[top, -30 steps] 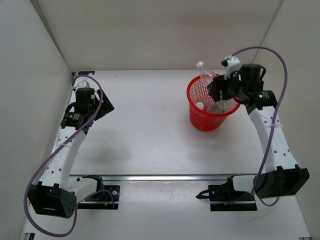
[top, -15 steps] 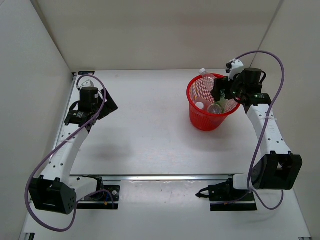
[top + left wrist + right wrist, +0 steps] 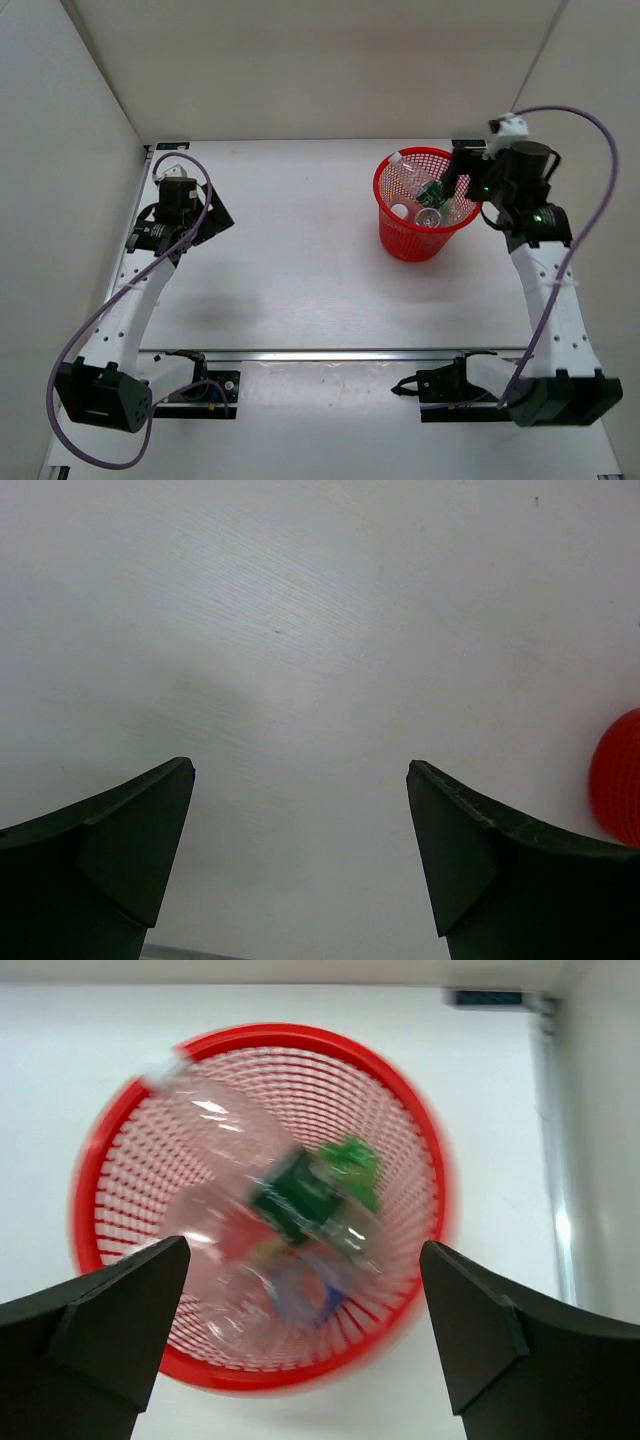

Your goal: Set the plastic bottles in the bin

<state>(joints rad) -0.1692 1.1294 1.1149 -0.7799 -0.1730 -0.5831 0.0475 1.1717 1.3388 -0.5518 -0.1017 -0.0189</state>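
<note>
The red mesh bin (image 3: 404,240) stands at the back right of the table; its rim (image 3: 436,1175) fills the right wrist view. Inside lie the plastic bottles: a large clear one (image 3: 215,1125) with a dark-green label and its cap against the rim, a small green one (image 3: 352,1163) and a blurred one with blue on it (image 3: 318,1298). My right gripper (image 3: 305,1248) hangs open above the bin's right side (image 3: 452,185), holding nothing. At the far left my left gripper (image 3: 212,218) is open over bare table (image 3: 300,765).
White walls close in the table on the left, back and right. A metal rail (image 3: 330,354) runs across the near edge by the arm bases. The bin's edge (image 3: 620,792) shows at the right of the left wrist view.
My right gripper opened and let a bottle fall into the bin, then drew back to the right of it. The left arm barely shifted.
</note>
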